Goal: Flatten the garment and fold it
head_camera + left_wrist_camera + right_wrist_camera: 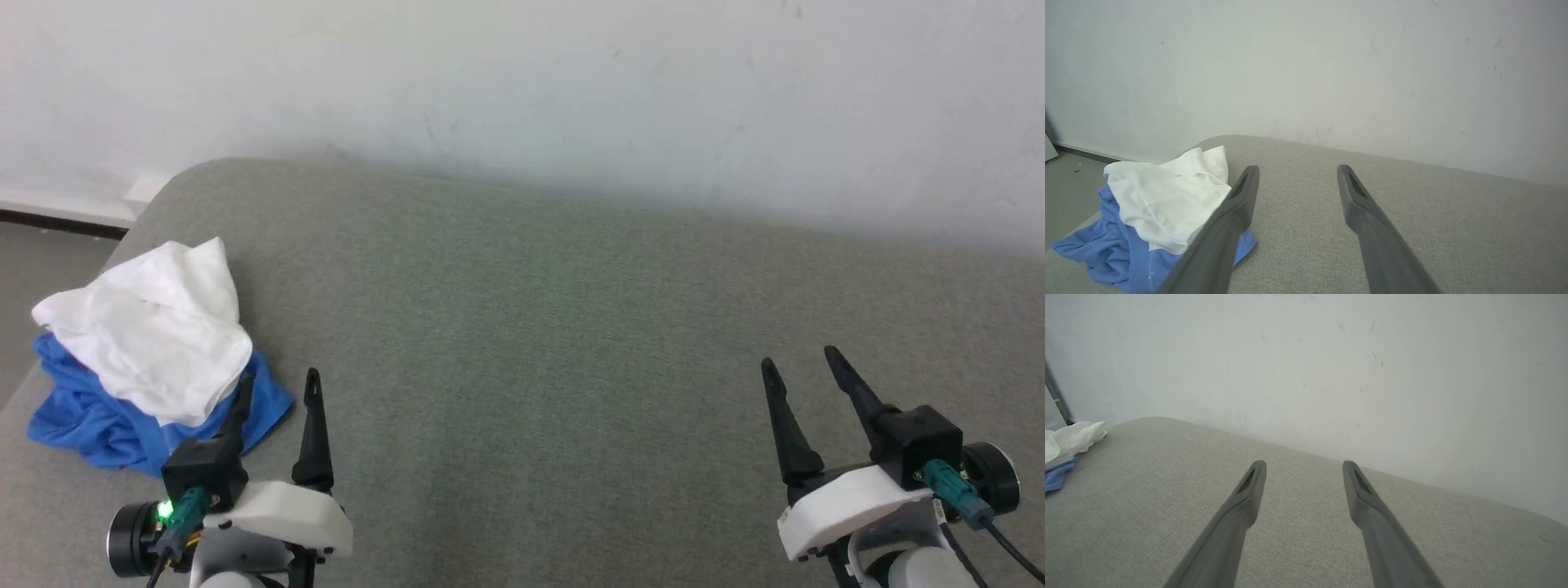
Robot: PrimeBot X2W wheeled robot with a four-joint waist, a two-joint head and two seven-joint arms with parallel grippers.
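- Grey-green woven fabric surface (531,327) with a rounded far-left corner is filling most of the head view and running up to a plain off-white wall (522,82). A strip of grey floor (33,269) is showing past its left edge.
- The garment (147,351), a crumpled heap of white cloth over bright blue cloth, is lying bunched at the surface's left edge, near that rounded corner.
- The left gripper (278,380), two long dark fingers on a white-and-black mount, is sitting at the lower left with its fingers spread and nothing between them. Its outer finger is overlapping the heap's blue edge, and whether it is touching the cloth cannot be told.
- The right gripper (799,358) is sitting at the lower right, well apart from the garment, with its fingers likewise spread and holding nothing.
- In the left wrist view, the left gripper (1298,168) is showing a wide gap with bare surface in it. The garment (1167,196) is lying at the left, partly hidden behind the left-hand finger.
- In the right wrist view, the right gripper (1304,463) is pointing toward the wall with its fingers wide apart. The garment (1069,441) is peeking in at the far left edge.
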